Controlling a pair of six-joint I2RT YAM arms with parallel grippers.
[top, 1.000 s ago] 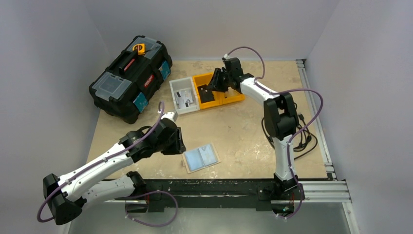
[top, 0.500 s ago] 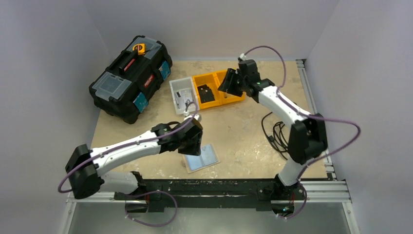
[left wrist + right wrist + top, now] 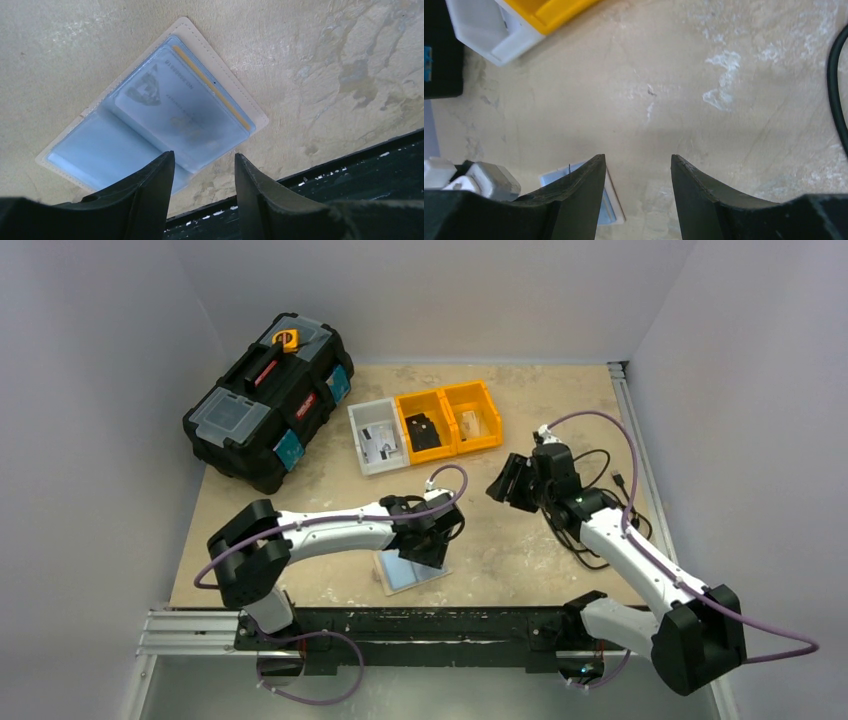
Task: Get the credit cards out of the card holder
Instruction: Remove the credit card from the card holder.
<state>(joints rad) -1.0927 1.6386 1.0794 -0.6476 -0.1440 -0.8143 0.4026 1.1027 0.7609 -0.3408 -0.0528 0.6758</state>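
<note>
The card holder lies open by the table's near edge, a credit card showing in its clear pocket. The left gripper hovers over it, jaws apart, empty. Farther in, the right gripper is parted and empty too. Unpinned, the holder may slide when the card is pulled.

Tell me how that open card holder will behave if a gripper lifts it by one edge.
The card holder lies opened flat on the table, so it probably hinges and flops at its fold. Its bluish clear pockets look glossy, likely slippery. The card seen inside one half may stiffen that half.
</note>
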